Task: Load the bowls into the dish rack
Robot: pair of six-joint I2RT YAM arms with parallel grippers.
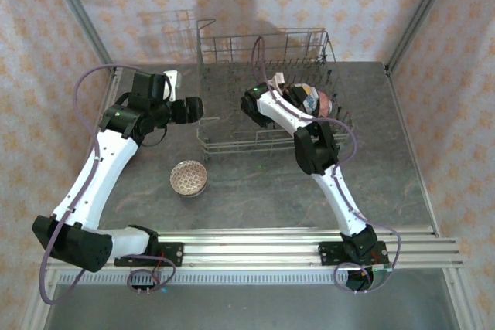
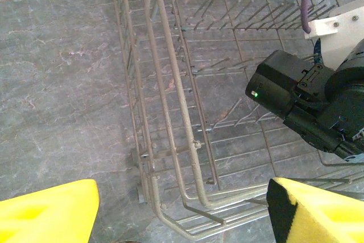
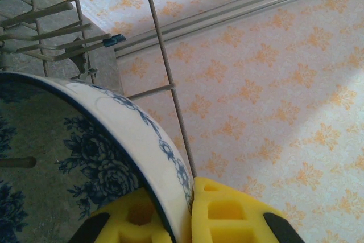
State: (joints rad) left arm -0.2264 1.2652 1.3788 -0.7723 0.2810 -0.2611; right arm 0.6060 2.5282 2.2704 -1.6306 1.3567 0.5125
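Right pincer [image 3: 185,214] is clamping the rim of a blue-flowered bowl [image 3: 85,152] inside the dish rack [image 1: 232,144], just beside a side wire [image 3: 165,66]. Left pincer [image 2: 182,214] is hanging wide, empty. Risk: finger snagging that wire on release, tipping the bowl. Patterned bowl [image 1: 188,178] is sitting on the bench [image 1: 271,191].

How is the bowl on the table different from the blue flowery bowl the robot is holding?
The table bowl has a brownish-pink pattern; the flowery bowl has blue flowers on white. The table bowl sits outside the dish rack, touched by nothing; the flowery bowl is in the rack, its rim pinched by the right pincer. Both are round and patterned.
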